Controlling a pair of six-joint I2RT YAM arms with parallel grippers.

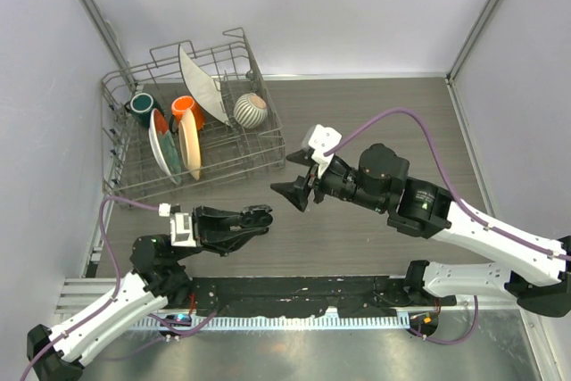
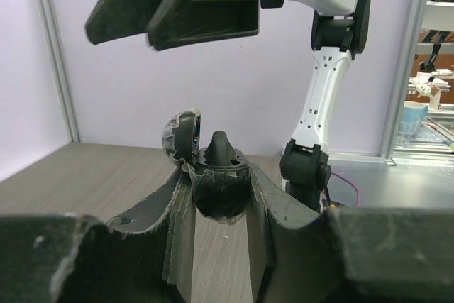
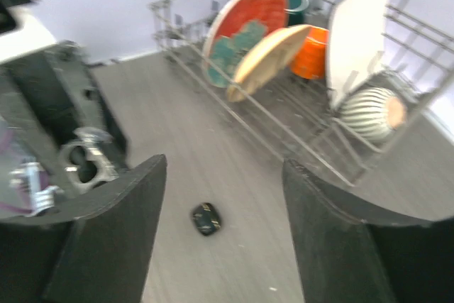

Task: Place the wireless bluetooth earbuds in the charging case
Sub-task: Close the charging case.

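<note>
On the left, the left gripper [image 1: 256, 218] was clamped narrowly on the open charging case [image 2: 220, 191], in which one earbud [image 2: 220, 148] sat stem up beside the raised lid [image 2: 181, 136]. To its right, the right gripper [image 1: 299, 189] hung just above with jaws spread wide, holding nothing.

Earbud [image 2: 219, 147] stands in the case [image 2: 221, 193], below the right claw [image 1: 293, 175]

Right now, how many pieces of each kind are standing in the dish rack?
Plates: 3 (red-and-teal plate, tan plate, white plate)
Cups: 2 (teal cup, orange cup)
Striped bowl: 1
Total: 6
</note>
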